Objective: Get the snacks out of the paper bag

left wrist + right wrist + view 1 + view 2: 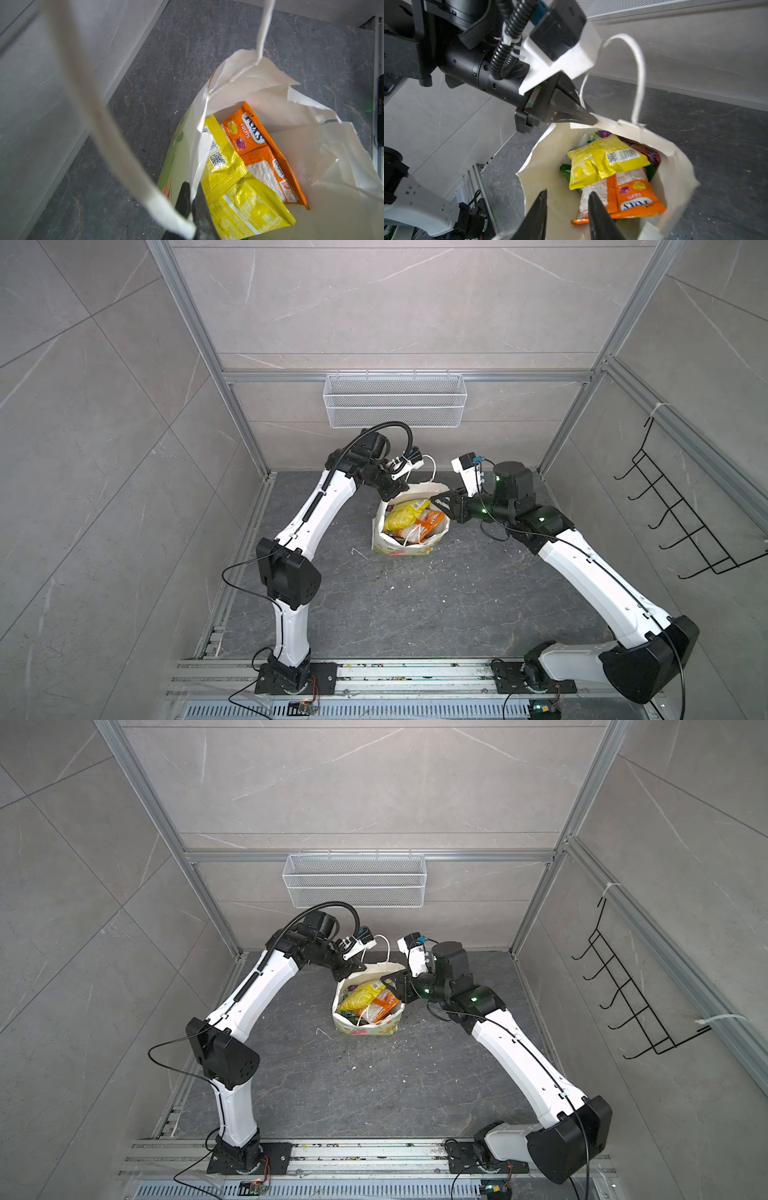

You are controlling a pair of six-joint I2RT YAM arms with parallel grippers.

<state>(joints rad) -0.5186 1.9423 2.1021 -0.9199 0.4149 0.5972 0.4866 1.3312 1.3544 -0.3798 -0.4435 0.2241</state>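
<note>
While the paper bag (400, 549) stands upright on the worktop (415, 605), the left end effector (592, 121) is clenched on its rim. The right end effector (568, 193) hangs at the opposite rim, jaws parted. The snacks (629, 187) sit inside the bag, with the yellow pouch (602, 162) on top of the orange pouch (637, 199).

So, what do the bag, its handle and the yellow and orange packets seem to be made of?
The bag looks like matte white paper: its rim is creased and torn. The handle seems soft white cord or tape. The yellow packet and the orange packet look like glossy plastic film: they shine and crinkle, with crimped ends.
</note>
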